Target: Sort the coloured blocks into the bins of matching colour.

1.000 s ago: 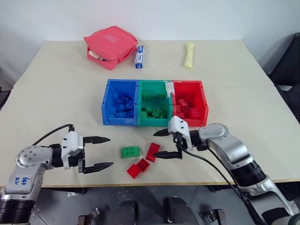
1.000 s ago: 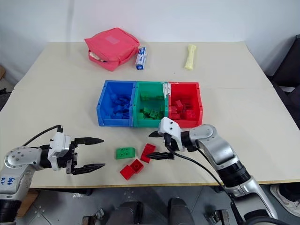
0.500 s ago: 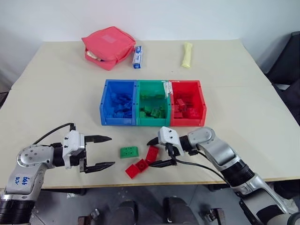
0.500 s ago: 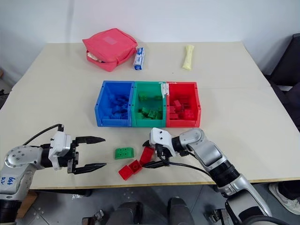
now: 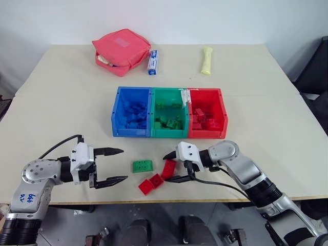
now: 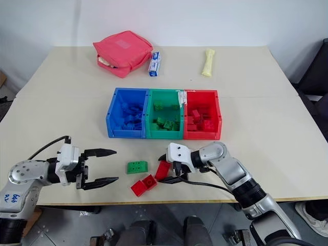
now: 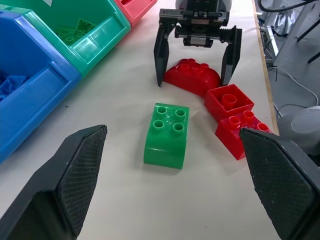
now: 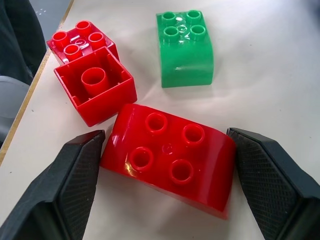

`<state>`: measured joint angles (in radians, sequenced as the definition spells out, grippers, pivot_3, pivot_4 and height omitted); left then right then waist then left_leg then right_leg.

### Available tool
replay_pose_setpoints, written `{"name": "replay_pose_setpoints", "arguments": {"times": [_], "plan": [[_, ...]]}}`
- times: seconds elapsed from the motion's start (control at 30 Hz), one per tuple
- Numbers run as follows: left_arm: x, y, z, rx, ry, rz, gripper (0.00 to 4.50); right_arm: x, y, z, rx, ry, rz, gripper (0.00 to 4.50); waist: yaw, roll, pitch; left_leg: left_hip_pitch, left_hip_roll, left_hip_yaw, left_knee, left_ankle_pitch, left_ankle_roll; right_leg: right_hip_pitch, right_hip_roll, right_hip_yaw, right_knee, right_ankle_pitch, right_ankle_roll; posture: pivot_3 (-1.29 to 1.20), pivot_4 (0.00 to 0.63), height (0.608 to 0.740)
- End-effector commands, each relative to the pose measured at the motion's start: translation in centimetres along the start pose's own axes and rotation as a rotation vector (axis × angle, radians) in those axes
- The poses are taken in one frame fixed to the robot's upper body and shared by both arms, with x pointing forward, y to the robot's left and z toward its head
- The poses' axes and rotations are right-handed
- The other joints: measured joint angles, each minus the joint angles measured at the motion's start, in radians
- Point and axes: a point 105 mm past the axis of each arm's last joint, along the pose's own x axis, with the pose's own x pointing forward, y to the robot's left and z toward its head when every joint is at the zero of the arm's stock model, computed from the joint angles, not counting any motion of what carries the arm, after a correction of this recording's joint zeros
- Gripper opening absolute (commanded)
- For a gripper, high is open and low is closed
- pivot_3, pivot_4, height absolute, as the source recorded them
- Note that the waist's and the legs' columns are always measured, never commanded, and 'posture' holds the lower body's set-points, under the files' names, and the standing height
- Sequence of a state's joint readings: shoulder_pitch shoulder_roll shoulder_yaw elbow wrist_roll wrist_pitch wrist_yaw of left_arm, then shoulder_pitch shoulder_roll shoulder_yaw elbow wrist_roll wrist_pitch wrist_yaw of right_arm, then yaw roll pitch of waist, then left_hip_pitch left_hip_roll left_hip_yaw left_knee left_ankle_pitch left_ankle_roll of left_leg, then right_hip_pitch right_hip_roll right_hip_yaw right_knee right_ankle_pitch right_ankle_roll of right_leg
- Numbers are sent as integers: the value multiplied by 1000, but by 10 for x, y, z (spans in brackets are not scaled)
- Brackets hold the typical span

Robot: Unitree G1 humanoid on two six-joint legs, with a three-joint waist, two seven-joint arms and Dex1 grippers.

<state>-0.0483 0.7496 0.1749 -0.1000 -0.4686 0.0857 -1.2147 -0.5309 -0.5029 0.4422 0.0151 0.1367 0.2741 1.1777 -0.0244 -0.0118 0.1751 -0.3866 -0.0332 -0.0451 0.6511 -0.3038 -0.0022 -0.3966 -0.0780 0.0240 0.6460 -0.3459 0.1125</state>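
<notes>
Two black fingers of the right hand (image 5: 173,167) are set astride the rounded red studded plastic brick (image 8: 170,157), not yet closed on it, its long axis spanning them; the wide-open left hand (image 5: 110,166) is farther from that brick

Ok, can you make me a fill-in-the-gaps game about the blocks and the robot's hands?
1. The right gripper has its fingers on either side of a curved ____ block.
2. The loose green block lies on the ____, not in a bin.
3. The middle bin of the three is ____.
4. The left gripper is open and holds ____.

Missing words: red; table; green; nothing
</notes>
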Motion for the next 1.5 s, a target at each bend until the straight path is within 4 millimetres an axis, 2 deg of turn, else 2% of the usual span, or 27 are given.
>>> {"name": "replay_pose_setpoints", "arguments": {"times": [0.03,0.27,0.33,0.4,0.47,0.6,0.73,0.8,0.87,0.93,1.07,1.13,1.2,1.23,1.33,1.4,1.5], "plan": [[4,2,5,17,-30,2,4500,-19,-8,-3,14,1,-80,3601,2,0,0,0,0,0,0,0,0,0,0,0,0,0,0,0,150,740],[14,10,22,-12,-135,46,4500,-60,-18,30,43,-192,-210,3601,-1,0,0,0,0,0,0,0,0,0,0,0,0,0,0,0,150,740],[19,16,32,-34,-196,70,4500,-84,-27,58,70,-361,-299,3601,-1,0,0,0,0,0,0,0,0,0,0,-1,0,0,0,0,150,740],[21,23,42,-66,-255,107,4500,-104,-36,70,69,-418,-390,3601,0,0,0,0,0,0,0,0,0,0,0,-1,0,0,0,0,150,740],[22,29,46,-83,-285,137,4500,-117,-48,73,65,-413,-475,3601,-1,0,0,-1,0,0,1,0,0,0,0,-1,0,0,0,0,150,740],[23,36,48,-87,-296,168,4500,-145,-89,73,89,-398,-682,3601,-4,0,0,0,0,0,0,0,-1,0,0,0,0,0,0,0,150,740],[26,37,45,-82,-280,164,4500,-146,-119,55,102,-309,-771,3601,-4,0,0,0,0,1,0,1,-1,-1,0,0,1,0,0,0,150,740],[27,36,44,-80,-276,162,4500,-146,-127,51,121,-309,-792,3601,-4,0,0,-1,0,1,0,1,-1,-1,0,0,1,0,0,0,150,740],[26,36,44,-78,-273,165,4500,-148,-131,49,114,-305,-811,4382,-4,0,0,-1,0,1,0,1,-1,-1,0,0,1,0,0,0,150,740],[23,35,44,-73,-266,171,4500,-149,-131,50,100,-301,-797,4474,-4,0,0,-1,0,1,0,1,-1,-1,0,-1,2,0,0,0,150,740],[8,36,37,-66,-212,209,4500,-158,-111,65,17,-371,-742,4474,-3,0,0,-2,0,1,0,1,-1,-1,0,-1,2,0,0,0,150,740],[1,37,34,-82,-186,212,4500,-157,-82,74,-12,-453,-613,4474,-2,0,0,-2,0,0,-1,1,-1,-1,0,-1,1,0,0,0,150,740],[-9,41,28,-86,-147,219,4500,-154,-52,72,-21,-460,-500,4474,2,0,0,-2,0,-1,-1,1,-1,-1,0,-2,0,0,0,0,150,740],[-13,42,24,-78,-124,220,4500,-154,-44,70,-19,-456,-471,4474,4,0,0,-2,0,-2,-1,1,-1,0,0,-3,0,0,0,0,150,740],[-30,45,8,-47,-30,211,4500,-153,-16,58,42,-417,-385,4474,3,1,0,-2,0,-1,0,0,1,2,-1,-3,-3,0,1,0,150,740],[-40,44,-3,-71,41,171,4500,-153,4,42,86,-332,-336,4474,4,1,1,0,0,-1,0,0,1,3,-1,-3,-3,0,1,0,150,740],[-51,38,-12,-85,127,89,4500,-158,19,18,80,-239,-361,4474,5,1,0,0,0,-2,-2,-1,3,3,-1,-3,-4,0,0,0,150,740]]}}
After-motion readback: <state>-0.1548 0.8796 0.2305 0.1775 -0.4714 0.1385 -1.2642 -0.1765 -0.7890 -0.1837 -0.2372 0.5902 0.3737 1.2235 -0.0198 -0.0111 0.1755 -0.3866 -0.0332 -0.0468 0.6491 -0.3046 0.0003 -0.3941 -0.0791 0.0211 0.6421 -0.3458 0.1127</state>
